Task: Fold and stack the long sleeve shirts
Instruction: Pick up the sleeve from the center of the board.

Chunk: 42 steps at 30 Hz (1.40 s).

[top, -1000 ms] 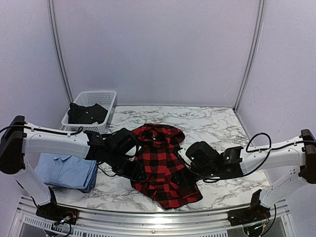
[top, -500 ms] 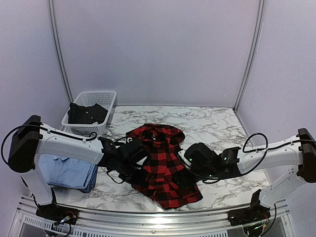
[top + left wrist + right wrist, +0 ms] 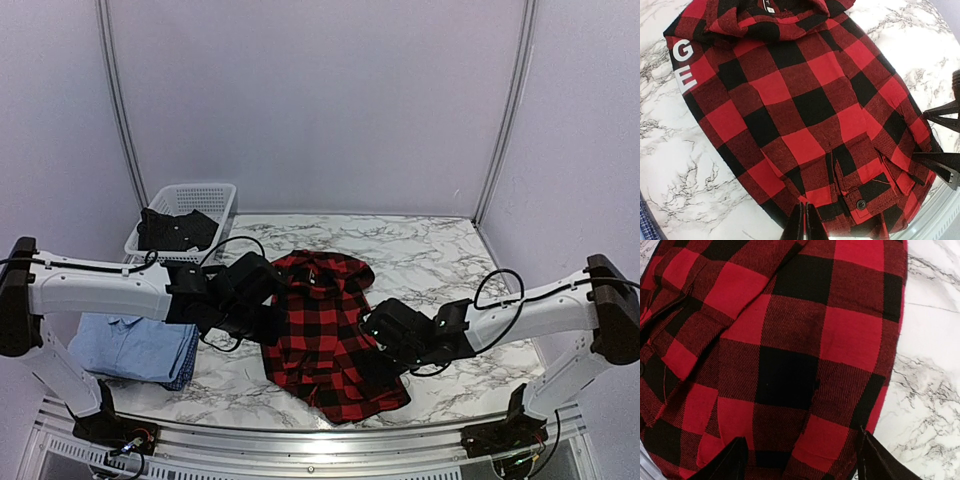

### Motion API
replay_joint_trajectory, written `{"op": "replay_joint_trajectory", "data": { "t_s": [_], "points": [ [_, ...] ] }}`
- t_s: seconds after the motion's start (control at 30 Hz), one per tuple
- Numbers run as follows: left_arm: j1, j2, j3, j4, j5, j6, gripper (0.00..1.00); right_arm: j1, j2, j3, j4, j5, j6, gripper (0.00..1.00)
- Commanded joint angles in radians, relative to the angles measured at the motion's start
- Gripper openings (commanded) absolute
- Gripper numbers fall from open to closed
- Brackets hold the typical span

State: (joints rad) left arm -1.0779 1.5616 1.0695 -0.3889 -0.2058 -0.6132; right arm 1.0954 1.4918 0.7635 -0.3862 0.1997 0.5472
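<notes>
Flannel shirt lies flat and rumpled, white GE lettering upper left. Left gripper is closed and empty above it; right gripper is spread open over the cloth.

A robot test room, not a home.
A white left arm and a white right arm are sitting by a metal rail at the edge of a marble-look table, and plain pale walls and thin metal poles are standing around it like a little booth.
</notes>
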Motion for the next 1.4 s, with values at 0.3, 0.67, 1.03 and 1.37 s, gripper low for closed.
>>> {"op": "replay_joint_trajectory", "data": {
  "t_s": [0.3,0.67,1.03,1.37],
  "points": [
    [-0.048,0.196,0.095,-0.037,0.189,0.069,0.43,0.01,-0.124,-0.058,-0.057,0.001,0.148,0.66],
    [-0.066,0.29,0.109,-0.034,0.187,0.066,0.43,0.009,-0.071,-0.05,0.002,0.0,0.169,0.6],
    [-0.07,0.285,0.106,-0.034,0.146,0.048,0.07,0.009,-0.027,-0.032,0.037,-0.006,0.166,0.53],
    [-0.067,0.192,0.089,-0.037,0.001,0.027,0.0,-0.002,-0.014,0.006,-0.01,0.031,0.172,0.09]
  ]
}}
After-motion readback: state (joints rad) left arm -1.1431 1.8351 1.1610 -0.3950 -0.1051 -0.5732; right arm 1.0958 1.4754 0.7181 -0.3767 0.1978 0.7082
